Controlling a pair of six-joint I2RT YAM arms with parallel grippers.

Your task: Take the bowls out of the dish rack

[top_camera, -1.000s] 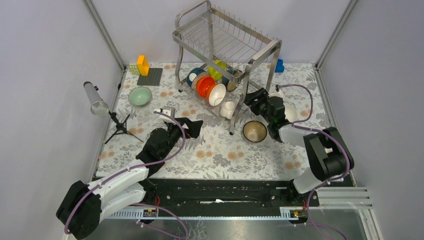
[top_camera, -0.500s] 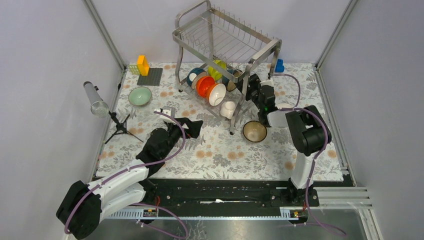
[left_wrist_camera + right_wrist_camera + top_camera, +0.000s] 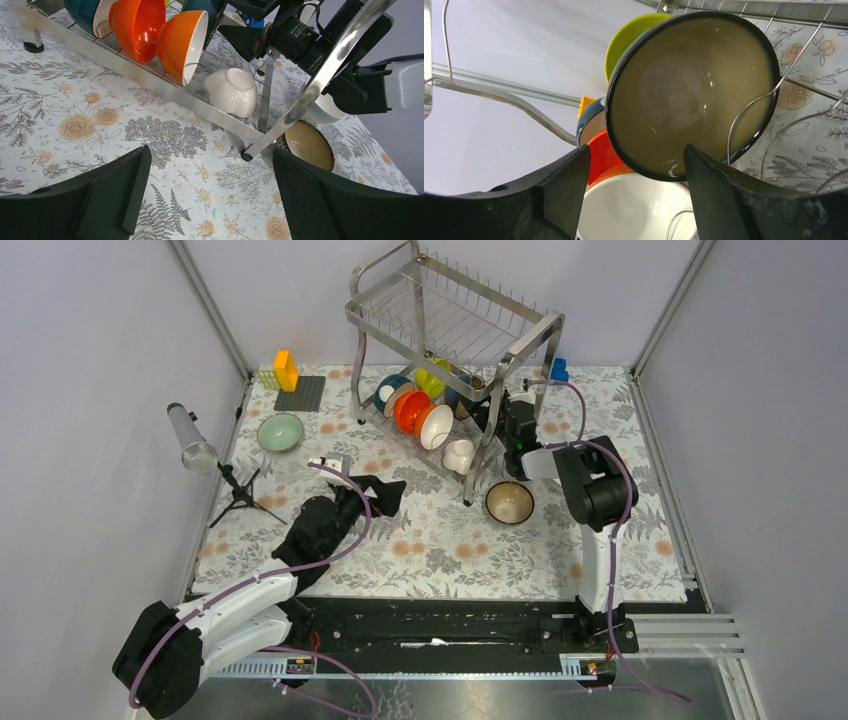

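Now the right tool (image 3: 634,152) is hanging released before the brown-gold bowl (image 3: 689,90) in the dish rack (image 3: 150,82); the left tool (image 3: 211,155) is hovering released over the surface (image 3: 165,135).

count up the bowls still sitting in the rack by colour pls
blue bowl: 1
orange-red bowl: 1
orange bowl with white inside: 1
white bowl: 1
yellow-green bowl: 1
brown bowl with dark rim: 1
total in the dish rack: 6
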